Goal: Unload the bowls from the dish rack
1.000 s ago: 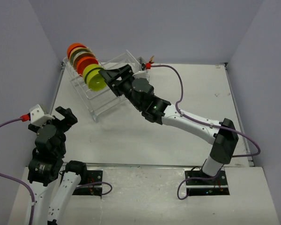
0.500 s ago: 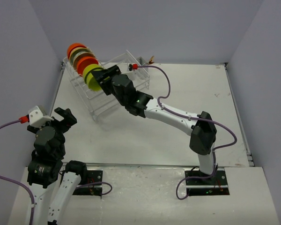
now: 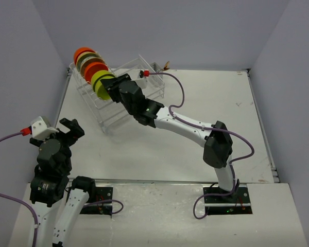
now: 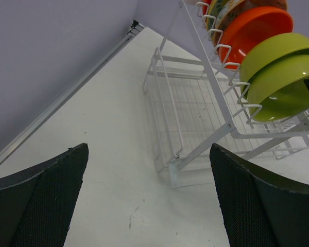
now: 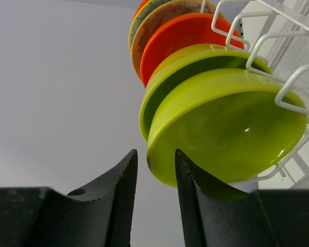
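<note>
Several bowls stand on edge in a row in the dish rack [image 3: 111, 114] at the back left. The front lime-green bowl [image 5: 232, 128] leans on the white tines, with a second lime-green bowl [image 5: 159, 87], an orange-red bowl [image 5: 180, 36] and a patterned bowl [image 5: 150, 24] behind it. My right gripper [image 5: 155, 151] straddles the front bowl's upper rim, one finger inside and one outside. Its jaws are narrow, with a gap still showing beside the rim. My left gripper [image 4: 148, 149] hangs wide open and empty over the table, left of the rack [image 4: 206, 139].
The rack stands skewed near the left wall, with its small side cup [image 3: 157, 69] at the back. A purple cable with a red plug [image 3: 143, 73] arches over the rack behind my right wrist. The white table [image 3: 211, 98] stretches to the right.
My right arm has reached further left to the front lime-green bowl, and its jaws have narrowed around the rim. The left arm has barely moved.
</note>
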### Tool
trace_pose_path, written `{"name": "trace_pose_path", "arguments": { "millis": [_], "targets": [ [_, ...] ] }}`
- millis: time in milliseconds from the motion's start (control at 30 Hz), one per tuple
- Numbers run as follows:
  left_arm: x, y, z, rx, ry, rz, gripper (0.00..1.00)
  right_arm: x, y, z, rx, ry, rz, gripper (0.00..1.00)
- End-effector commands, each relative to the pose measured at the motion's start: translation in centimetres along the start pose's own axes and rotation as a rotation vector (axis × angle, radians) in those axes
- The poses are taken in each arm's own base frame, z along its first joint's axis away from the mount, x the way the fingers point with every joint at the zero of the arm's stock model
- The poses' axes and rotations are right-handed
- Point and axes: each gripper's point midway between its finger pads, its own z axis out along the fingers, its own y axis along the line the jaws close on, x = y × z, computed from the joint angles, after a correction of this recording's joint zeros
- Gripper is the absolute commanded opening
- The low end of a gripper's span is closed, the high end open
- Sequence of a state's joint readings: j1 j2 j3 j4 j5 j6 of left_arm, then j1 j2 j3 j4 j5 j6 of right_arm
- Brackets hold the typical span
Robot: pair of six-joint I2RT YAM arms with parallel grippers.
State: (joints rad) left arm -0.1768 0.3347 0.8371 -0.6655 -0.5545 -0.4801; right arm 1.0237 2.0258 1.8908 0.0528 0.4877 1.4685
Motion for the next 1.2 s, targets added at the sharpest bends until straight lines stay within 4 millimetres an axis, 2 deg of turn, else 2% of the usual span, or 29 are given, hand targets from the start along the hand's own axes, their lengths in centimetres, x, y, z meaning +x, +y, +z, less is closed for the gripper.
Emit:
{"name": "trace_pose_path", "arguments": {
  "millis": [0,367,467,567,733,1167],
  "targets": [
    [-0.8,-0.3,0.1,0.008,-0.037,-0.041,1.00,-0.7,1.2,0.5,-0.020,-0.061,0.047,0.36],
    [-0.6,-0.5,0.4,0.006,-0.027,-0.035,1.00,-0.6,1.5,0.8,-0.049,-0.059,0.109,0.27],
    [-0.7,-0.5,0.3,0.006,-0.027,-0.035,1.00,-0.7,1.6,1.0,-0.062,-0.067,0.120,0.17],
    [-0.9,-0.3,0.1,0.007,-0.040,-0.044,1.00,-0.7,2.1,0.8,-0.079,-0.070,0.125,0.13],
    [-1.2,-0.1,-0.2,0.006,-0.053,-0.054,1.00,-1.1,2.6,0.2,-0.102,-0.071,0.142,0.01],
    [-1.4,0.1,-0.3,-0.003,-0.060,-0.062,1.00,-2.6,4.9,-2.4,-0.231,-0.069,0.226,0.00]
  ]
}}
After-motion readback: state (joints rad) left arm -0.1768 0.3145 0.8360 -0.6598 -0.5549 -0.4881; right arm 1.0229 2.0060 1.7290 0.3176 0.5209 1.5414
